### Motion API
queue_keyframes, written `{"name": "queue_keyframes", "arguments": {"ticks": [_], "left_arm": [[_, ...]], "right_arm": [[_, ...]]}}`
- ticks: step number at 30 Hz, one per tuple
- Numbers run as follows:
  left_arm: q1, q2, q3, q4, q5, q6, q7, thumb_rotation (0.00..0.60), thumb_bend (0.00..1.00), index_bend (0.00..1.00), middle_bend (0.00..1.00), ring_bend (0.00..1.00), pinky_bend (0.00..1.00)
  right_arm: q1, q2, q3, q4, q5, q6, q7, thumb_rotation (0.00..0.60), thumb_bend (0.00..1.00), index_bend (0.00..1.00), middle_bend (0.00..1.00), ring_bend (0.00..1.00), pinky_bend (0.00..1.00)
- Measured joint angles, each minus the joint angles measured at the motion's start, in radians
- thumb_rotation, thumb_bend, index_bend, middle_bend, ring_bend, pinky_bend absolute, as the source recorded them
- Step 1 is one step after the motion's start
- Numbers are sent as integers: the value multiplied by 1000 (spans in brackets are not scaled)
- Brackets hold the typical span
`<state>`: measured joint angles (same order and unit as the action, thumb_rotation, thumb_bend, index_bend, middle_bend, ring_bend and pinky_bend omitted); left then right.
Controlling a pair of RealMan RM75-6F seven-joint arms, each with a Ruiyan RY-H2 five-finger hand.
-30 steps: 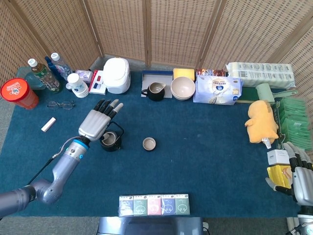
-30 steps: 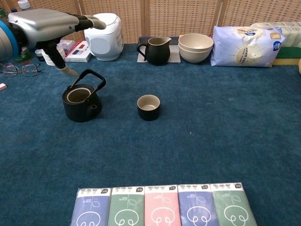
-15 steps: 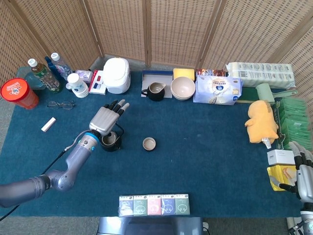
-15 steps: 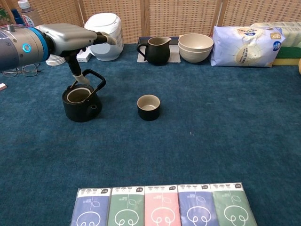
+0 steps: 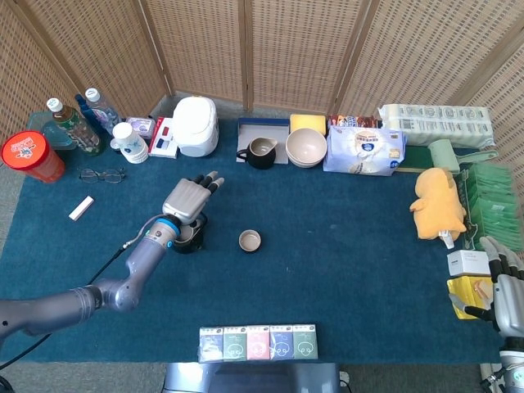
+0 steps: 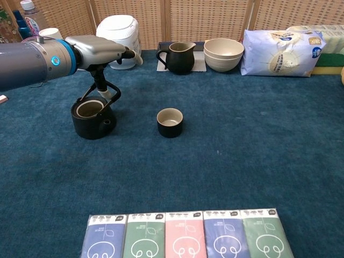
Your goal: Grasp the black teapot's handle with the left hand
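Note:
The black teapot (image 6: 92, 115) stands lidless on the blue cloth at the left, its arched handle (image 6: 111, 92) upright. My left hand (image 6: 102, 51) hovers flat just above it with the fingers stretched toward the back, and its thumb (image 6: 99, 80) points down beside the handle's top, holding nothing yet. In the head view the left hand (image 5: 190, 199) covers most of the teapot (image 5: 187, 238). My right hand (image 5: 508, 304) hovers at the table's far right front edge, fingers apart and holding nothing.
A small black cup (image 6: 170, 122) stands right of the teapot. At the back are a white rice cooker (image 6: 119, 32), a black pitcher (image 6: 180, 57) and stacked bowls (image 6: 223, 54). Several tissue packs (image 6: 185, 236) lie along the front edge. A yellow box (image 5: 465, 293) sits beside the right hand.
My left hand has moved right and settled over the teapot, and its thumb has come from left of the pot to the handle. The right hand has barely shifted.

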<state>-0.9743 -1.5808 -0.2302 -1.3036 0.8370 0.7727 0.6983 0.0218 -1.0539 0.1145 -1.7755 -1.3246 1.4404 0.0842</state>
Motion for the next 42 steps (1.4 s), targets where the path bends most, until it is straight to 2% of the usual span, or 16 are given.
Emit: {"name": "queue_keyframes", "arguments": {"ticks": [5,11,14,17,22,30,42], "left_arm": [[-33,-19,4,13,-51,5,38,600,209,167,149,249,467],[-60,-25,11,7,-108,24,73,600,235,263,256,289,483],[-67,-26,22,6,-133,28,86,600,237,347,368,367,535],[-74,-30,34,8,-160,24,89,600,250,477,520,493,635],[-83,-30,48,5,-168,28,86,600,322,655,753,693,770],[-84,2,62,-35,-168,47,78,600,453,775,891,816,863],[-73,50,76,-114,-163,60,33,600,444,787,910,829,870]], "right_arm": [[4,-7,-2,7,0,-5,-11,600,0,0,0,0,0],[4,-8,-1,7,1,-5,-12,600,0,0,0,0,0],[4,-8,-4,6,-5,-5,-14,600,0,0,0,0,0],[4,-8,-6,5,-9,-3,-18,600,0,0,0,0,0],[4,-8,-6,4,-12,-1,-18,600,0,0,0,0,0],[3,-8,-12,2,-24,1,-22,600,0,0,0,0,0],[1,-5,-16,-4,-33,5,-19,600,0,0,0,0,0]]}}
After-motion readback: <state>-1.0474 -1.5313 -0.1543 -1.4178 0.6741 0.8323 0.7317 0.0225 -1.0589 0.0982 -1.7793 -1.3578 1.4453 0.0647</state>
